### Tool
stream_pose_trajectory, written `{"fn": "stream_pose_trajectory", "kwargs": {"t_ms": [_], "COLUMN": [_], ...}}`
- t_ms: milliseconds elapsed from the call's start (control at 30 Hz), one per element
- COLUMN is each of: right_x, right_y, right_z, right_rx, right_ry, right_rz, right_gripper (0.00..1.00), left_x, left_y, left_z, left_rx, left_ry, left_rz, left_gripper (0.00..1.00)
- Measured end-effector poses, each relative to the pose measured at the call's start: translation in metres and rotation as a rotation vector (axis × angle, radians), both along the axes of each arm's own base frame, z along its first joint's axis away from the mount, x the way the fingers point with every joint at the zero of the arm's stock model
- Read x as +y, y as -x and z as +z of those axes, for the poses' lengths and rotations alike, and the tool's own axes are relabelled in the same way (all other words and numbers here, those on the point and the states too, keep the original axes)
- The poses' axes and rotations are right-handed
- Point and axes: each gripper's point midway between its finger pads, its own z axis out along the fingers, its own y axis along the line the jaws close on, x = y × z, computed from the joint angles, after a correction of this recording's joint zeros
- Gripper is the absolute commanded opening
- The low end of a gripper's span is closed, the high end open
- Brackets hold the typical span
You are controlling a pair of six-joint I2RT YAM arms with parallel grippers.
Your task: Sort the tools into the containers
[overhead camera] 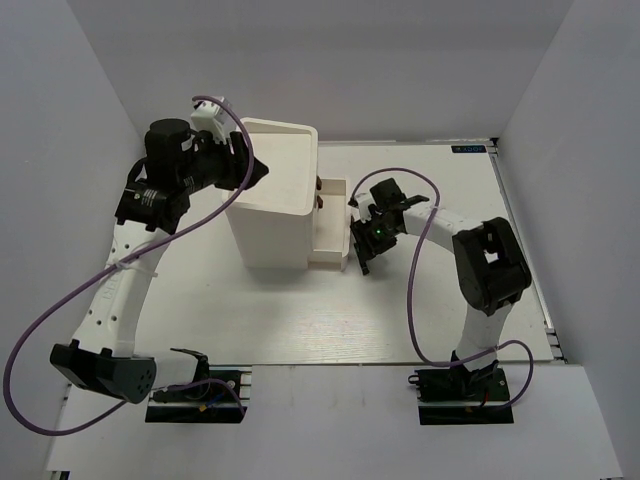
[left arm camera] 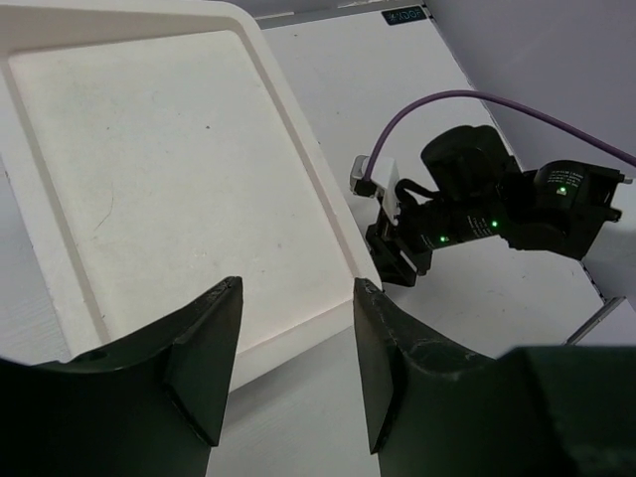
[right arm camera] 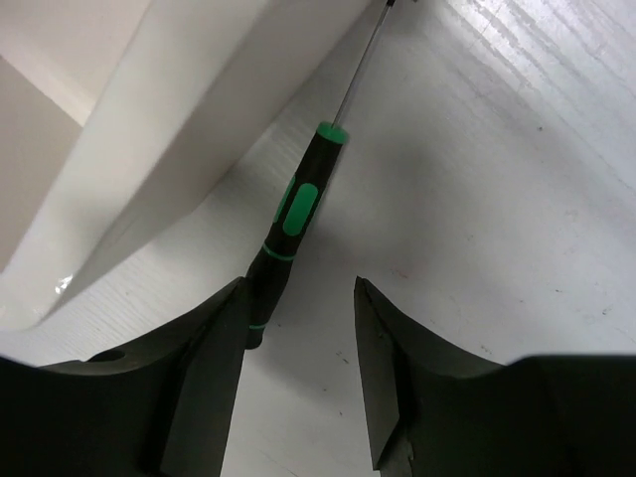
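Note:
A green-and-black screwdriver (right arm camera: 293, 224) lies flat on a white surface along the foot of a white wall (right arm camera: 169, 129); its thin shaft points away. My right gripper (right arm camera: 298, 288) is open just behind its handle end, which sits beside the left finger (right arm camera: 204, 368), with nothing between the jaws. From above, that gripper (overhead camera: 362, 255) hangs at the right side of the pulled-out white drawers (overhead camera: 330, 250) of the tall white cabinet (overhead camera: 270, 190). My left gripper (overhead camera: 258, 172) is open and empty over the cabinet's flat top (left arm camera: 149, 169), near its edge. No other tools show.
White walls close in the table on the left, back and right. The left arm's purple cable (overhead camera: 215, 105) arches over the cabinet's back left corner. The right arm's wrist and cable (left arm camera: 467, 199) sit just right of the cabinet. A table edge strip (overhead camera: 520, 240) runs along the right.

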Motion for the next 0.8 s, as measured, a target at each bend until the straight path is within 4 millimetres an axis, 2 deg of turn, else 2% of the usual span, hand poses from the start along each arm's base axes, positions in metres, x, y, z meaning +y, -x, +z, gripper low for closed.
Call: {"fn": "stream_pose_trajectory", "kwargs": {"t_ms": [267, 400, 500, 667, 800], "right_x": [0.011, 0.013, 0.013, 0.009, 0.002], "right_y": [-0.001, 0.001, 0.000, -0.002, -0.002], "right_z": [-0.003, -0.008, -0.010, -0.012, -0.010], "right_rx": [0.025, 0.012, -0.027, -0.066, -0.070], "right_ry": [-0.022, -0.011, 0.010, 0.036, 0.036], "right_rz": [-0.092, -0.119, -0.145, -0.219, -0.269], "right_gripper": [0.52, 0.48, 0.39, 0.00, 0.00], "left_x": [0.004, 0.004, 0.005, 0.006, 0.008], "left_y": [0.004, 0.004, 0.004, 0.003, 0.003], "left_z": [0.004, 0.005, 0.004, 0.004, 0.002], "left_rx": [-0.013, -0.013, -0.013, -0.011, -0.007], "left_ry": [-0.002, -0.003, -0.004, -0.007, -0.013], "left_rz": [0.016, 0.019, 0.021, 0.027, 0.040], "left_gripper": [0.59, 0.59, 0.59, 0.59, 0.59]}}
